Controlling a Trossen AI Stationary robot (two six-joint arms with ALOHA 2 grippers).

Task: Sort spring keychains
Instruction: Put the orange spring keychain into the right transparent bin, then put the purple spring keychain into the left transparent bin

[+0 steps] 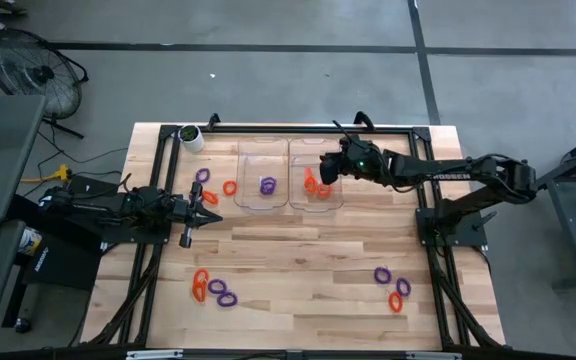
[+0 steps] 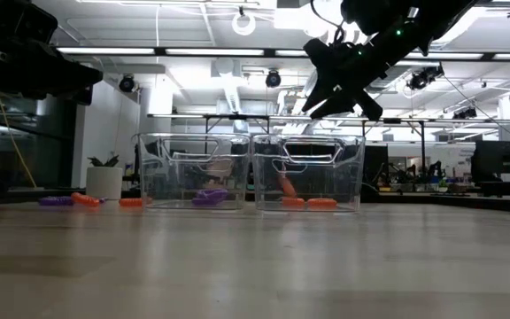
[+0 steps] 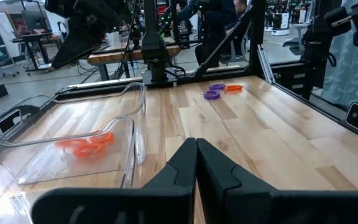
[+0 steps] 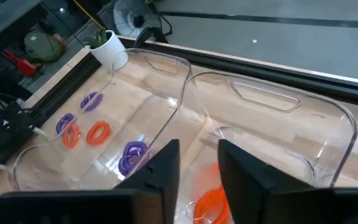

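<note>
Wooden surface on a grey concrete floor, fan at one corner. Two clear trays stand side by side: one holds two purple spring keychains, the other orange spring keychains. Right pincer hangs above the orange tray, fingers parted and empty, keychains directly beneath. Left pincer rests shut and empty near loose keychains. Further clusters lie along the near edge.

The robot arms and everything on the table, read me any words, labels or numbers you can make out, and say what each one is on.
White lettering runs along the right arm in the high view, too small to read for certain.
A white label on the equipment beside the table, at the left arm's base: too blurred to read.
Clear trays, keychains: no text visible.
</note>
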